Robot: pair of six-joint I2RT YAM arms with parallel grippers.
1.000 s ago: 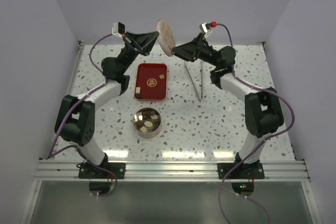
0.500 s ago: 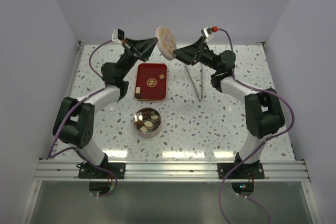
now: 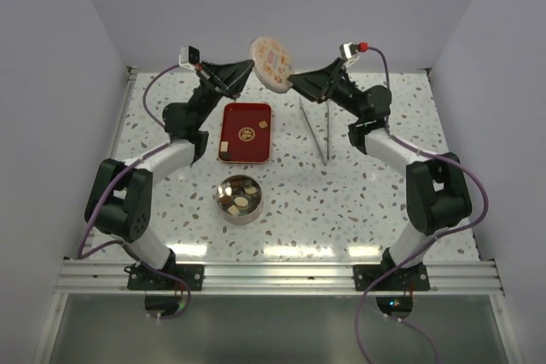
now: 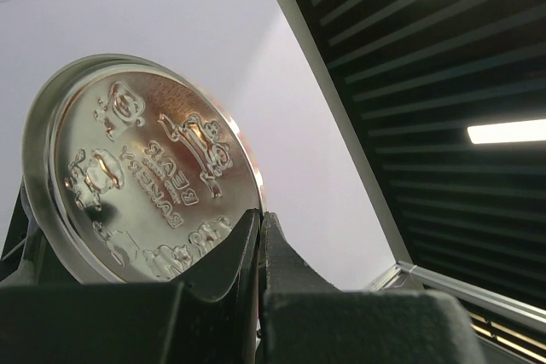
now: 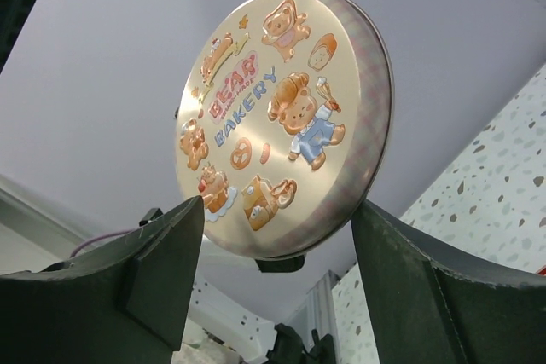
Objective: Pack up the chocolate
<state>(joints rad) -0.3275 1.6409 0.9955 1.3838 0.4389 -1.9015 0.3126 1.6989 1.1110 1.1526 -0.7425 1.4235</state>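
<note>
The round silver tin [image 3: 245, 216] stands open on the speckled table [image 3: 341, 202], and most of the chocolate [image 3: 241, 197], dark and pale pieces, lies inside it. Just behind it, two loose pieces [image 3: 245, 135] lie on the red tray [image 3: 247, 106]. The printed lid [image 3: 271, 63] is held tilted above the tray's far end. The left gripper [image 3: 249, 69] pinches its rim, while the right gripper [image 3: 293, 83] stands spread on either side of it.

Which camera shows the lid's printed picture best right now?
Right wrist: the lid turns its printed face to that camera, bears and lettering legible. Left wrist shows only its bare embossed metal underside. The top view shows it small and tilted.
</note>
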